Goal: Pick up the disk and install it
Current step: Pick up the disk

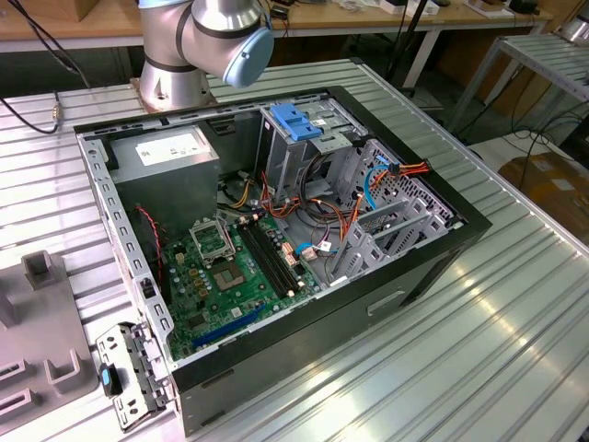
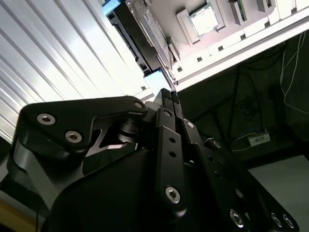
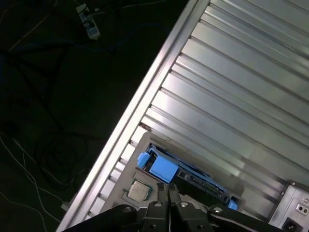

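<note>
One disk point(image 3: 186, 175) sits in the grey tray on the ribbed worktop point(image 3: 241, 87) in the first wrist view. Its long axis runs along the ribs, blue-tab end toward the worktop edge. One pincer point(image 3: 169, 194) hangs over it, clenched, empty. One processor chip point(image 3: 138, 191) lies beside the disk.

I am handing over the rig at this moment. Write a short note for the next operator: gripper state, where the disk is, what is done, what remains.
Gripper: shut, holding nothing, aimed at the disk.
Disk: lying at the grey tray beside a processor chip, near the table edge.
Computer case: open on the table.
Done: nothing that shows; disk not yet gripped.
Left: pick-up and installation.
</note>
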Controlling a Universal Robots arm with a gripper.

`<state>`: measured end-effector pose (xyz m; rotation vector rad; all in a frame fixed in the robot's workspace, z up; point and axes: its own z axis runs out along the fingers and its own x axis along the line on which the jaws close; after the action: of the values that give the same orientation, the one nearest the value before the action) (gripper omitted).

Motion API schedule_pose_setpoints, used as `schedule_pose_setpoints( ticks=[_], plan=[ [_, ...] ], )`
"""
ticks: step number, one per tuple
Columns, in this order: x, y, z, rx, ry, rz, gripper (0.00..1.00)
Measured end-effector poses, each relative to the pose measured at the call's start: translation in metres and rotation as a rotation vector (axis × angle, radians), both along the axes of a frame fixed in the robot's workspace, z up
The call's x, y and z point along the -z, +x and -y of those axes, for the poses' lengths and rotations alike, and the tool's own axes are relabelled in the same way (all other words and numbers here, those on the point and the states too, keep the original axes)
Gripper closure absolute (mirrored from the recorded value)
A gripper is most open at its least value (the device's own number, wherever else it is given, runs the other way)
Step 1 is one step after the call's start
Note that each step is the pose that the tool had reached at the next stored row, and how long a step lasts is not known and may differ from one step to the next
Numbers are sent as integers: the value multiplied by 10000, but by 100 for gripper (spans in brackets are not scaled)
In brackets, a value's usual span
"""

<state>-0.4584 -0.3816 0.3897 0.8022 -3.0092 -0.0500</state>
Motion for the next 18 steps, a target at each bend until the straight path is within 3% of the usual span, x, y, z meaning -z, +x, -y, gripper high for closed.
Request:
schedule_pose_setpoints(
  ticks=[9,18],
  plan=[
    [1,0,0,-448,-13,0,85],
    [1,0,0,-516,-13,0,85]
  ],
)
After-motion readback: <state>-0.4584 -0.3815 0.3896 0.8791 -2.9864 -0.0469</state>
